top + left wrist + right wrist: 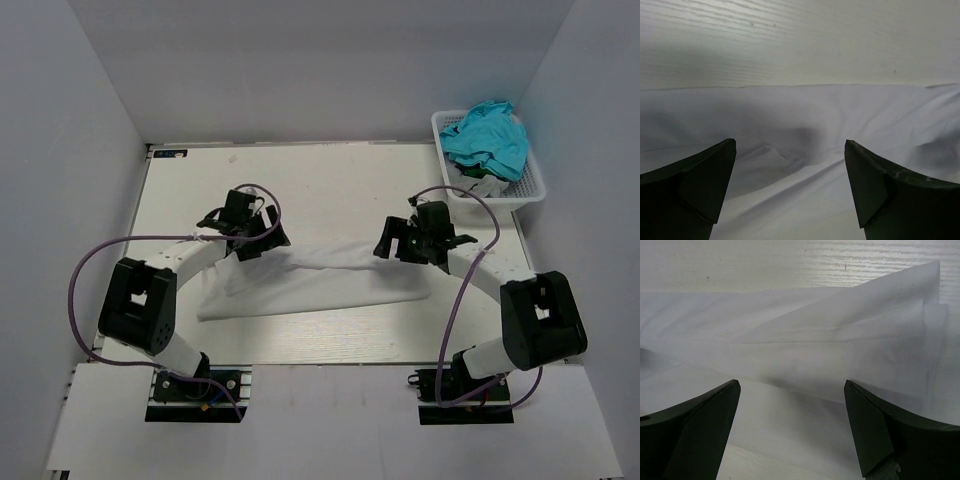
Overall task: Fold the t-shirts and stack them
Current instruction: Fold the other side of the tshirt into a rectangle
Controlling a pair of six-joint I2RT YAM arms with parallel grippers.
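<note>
A white t-shirt lies folded into a long band across the middle of the table. My left gripper is open above its far left part; the cloth fills the view between the fingers, wrinkled. My right gripper is open above its far right end; the folded layers lie flat under the fingers. Neither gripper holds cloth. No blue neck tag shows.
A white basket stands at the far right corner with a teal garment piled in it. Bare table shows beyond the shirt. Grey walls close in on the left, back and right.
</note>
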